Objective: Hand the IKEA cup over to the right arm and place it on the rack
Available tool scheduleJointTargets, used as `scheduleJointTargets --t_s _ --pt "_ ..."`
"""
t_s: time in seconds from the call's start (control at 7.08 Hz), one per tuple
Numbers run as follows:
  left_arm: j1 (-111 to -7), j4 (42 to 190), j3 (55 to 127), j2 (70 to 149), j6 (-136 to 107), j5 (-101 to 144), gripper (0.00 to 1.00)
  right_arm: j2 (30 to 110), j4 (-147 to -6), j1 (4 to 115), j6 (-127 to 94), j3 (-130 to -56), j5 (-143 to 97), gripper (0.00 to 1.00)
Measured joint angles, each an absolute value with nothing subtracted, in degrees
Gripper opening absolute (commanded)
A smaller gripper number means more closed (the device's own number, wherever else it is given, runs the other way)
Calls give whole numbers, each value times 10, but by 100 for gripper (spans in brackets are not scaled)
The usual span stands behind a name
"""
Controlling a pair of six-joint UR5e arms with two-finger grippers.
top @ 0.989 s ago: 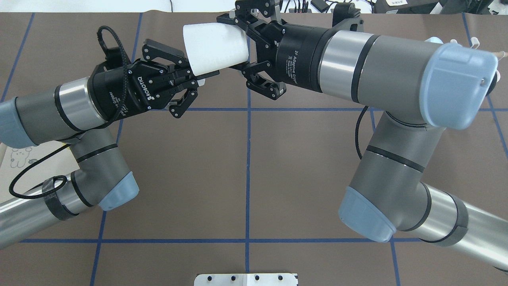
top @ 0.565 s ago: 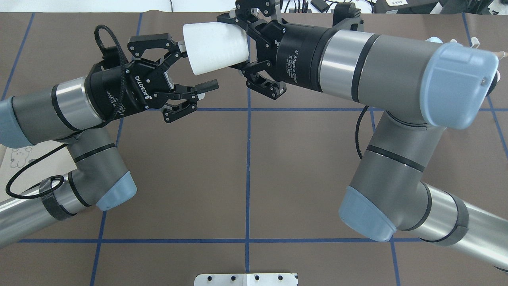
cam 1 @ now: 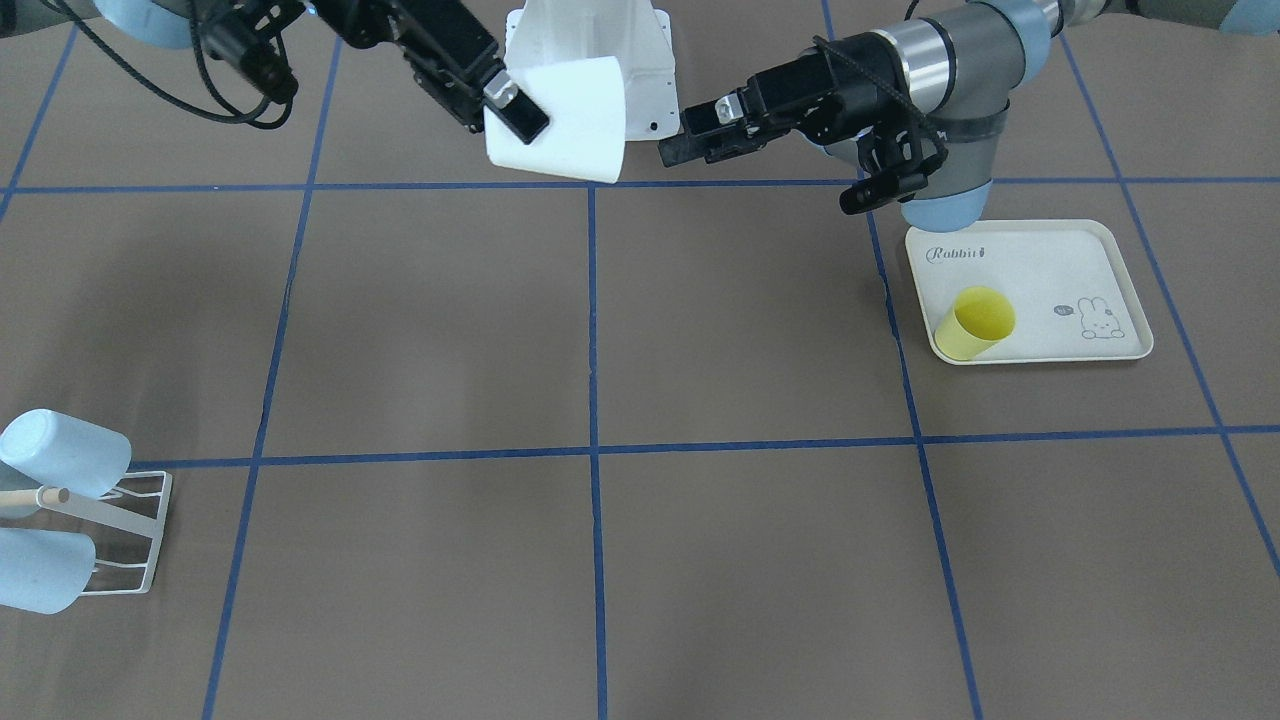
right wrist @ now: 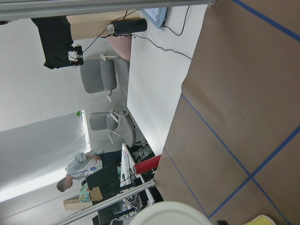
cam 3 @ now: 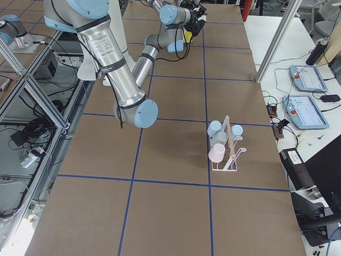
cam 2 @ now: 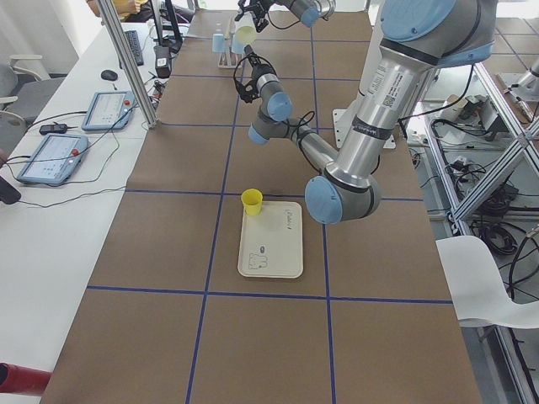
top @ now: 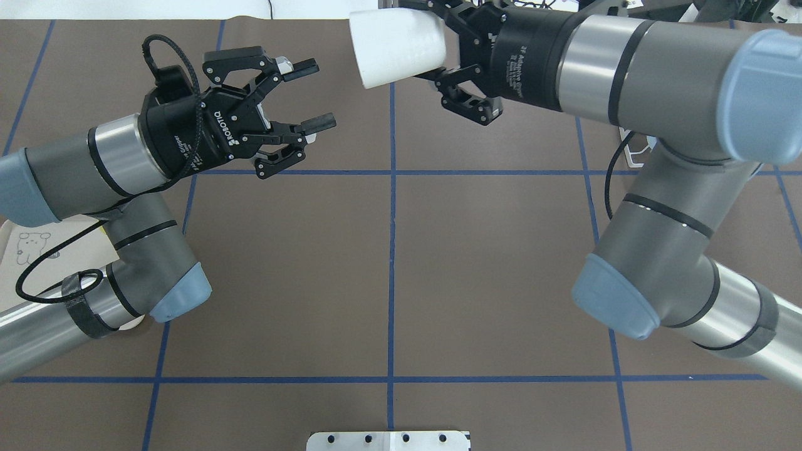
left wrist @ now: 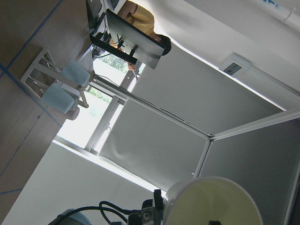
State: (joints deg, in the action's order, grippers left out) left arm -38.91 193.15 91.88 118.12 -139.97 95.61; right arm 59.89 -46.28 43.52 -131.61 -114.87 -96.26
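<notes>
The cup (top: pixel 396 47) is held clamped in the right gripper (top: pixel 438 51) while the left gripper (top: pixel 317 93) is spread open and empty, so only placement on the rack (cam 1: pixel 120 520) is judged left.

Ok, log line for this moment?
right gripper: shut on white cup, held above table | left gripper: open, apart from cup | rack: cup not yet placed there

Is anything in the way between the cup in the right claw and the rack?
Nothing visible: only table lies between the cup in the right claw and the rack. Other cups already hang on the rack.
</notes>
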Motion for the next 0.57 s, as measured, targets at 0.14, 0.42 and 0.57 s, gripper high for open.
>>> scheduleJointTargets --t_s 0.14,0.42,0.57 --pt "-392 1931 916 1179 -1394 955 69 627 -464 474 -1273 -1136 -989 0" --pt "-394 1930 914 1178 -1391 954 69 652 -465 589 -1111 -1049 -1092 0" --pt "-394 1929 914 1178 -1391 954 69 653 -466 644 -1000 -990 -1138 0"
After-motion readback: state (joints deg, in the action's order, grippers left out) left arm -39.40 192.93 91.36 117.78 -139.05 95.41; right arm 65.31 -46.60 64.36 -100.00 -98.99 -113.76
